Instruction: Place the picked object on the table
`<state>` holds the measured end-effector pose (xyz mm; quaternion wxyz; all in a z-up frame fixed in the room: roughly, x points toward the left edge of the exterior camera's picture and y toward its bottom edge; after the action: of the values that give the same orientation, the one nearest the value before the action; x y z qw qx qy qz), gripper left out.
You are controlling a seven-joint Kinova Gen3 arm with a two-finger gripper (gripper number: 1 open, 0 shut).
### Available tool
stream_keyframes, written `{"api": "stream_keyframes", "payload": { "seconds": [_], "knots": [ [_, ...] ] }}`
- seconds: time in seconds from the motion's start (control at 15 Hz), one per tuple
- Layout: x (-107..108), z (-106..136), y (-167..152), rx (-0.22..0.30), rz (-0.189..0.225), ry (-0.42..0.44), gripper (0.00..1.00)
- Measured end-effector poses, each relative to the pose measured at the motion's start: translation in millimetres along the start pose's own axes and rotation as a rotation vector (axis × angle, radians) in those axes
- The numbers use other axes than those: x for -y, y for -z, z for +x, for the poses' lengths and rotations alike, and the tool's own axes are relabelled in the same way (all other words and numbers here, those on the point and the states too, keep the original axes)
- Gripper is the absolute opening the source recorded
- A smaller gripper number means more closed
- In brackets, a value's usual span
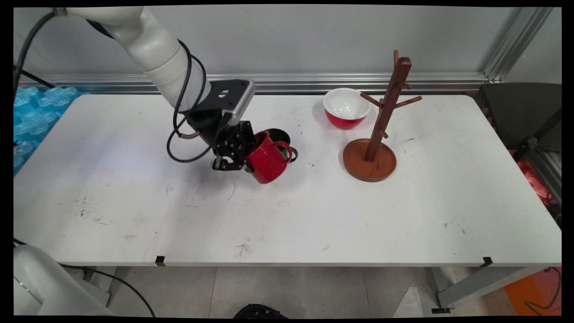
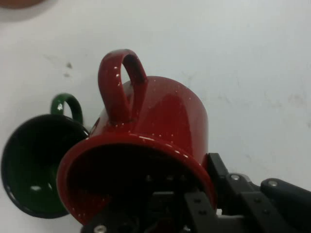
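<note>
My gripper (image 1: 249, 157) is shut on the rim of a red speckled mug (image 1: 267, 158), one finger inside it and one outside. The mug is tilted, its handle (image 1: 283, 150) pointing right and up, and it hangs just above the table. In the hand view the red mug (image 2: 160, 131) fills the middle, handle on top, with my gripper (image 2: 194, 194) clamped on its rim wall. Right behind it stands a dark green mug (image 1: 282, 137), partly hidden; the hand view shows the green mug (image 2: 34, 170) at the lower left, its handle up.
A red bowl (image 1: 346, 107) with a white inside stands at the back. A wooden mug tree (image 1: 381, 121) on a round base (image 1: 370, 160) stands right of the mugs. The white table (image 1: 314, 215) ends at the front edge; blue padding (image 1: 31, 112) lies left.
</note>
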<state>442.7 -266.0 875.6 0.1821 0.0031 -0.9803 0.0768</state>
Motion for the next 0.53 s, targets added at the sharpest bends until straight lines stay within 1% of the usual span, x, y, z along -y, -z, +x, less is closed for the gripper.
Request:
{"api": "stream_keyframes", "payload": {
  "seconds": [0.27,0.53],
  "knots": [
    [-5.8,1.9,-14.1,0.059,-0.005,-0.036,0.00],
    [-10.1,5.6,-26.3,0.111,0.001,-0.055,0.00]
  ]
}}
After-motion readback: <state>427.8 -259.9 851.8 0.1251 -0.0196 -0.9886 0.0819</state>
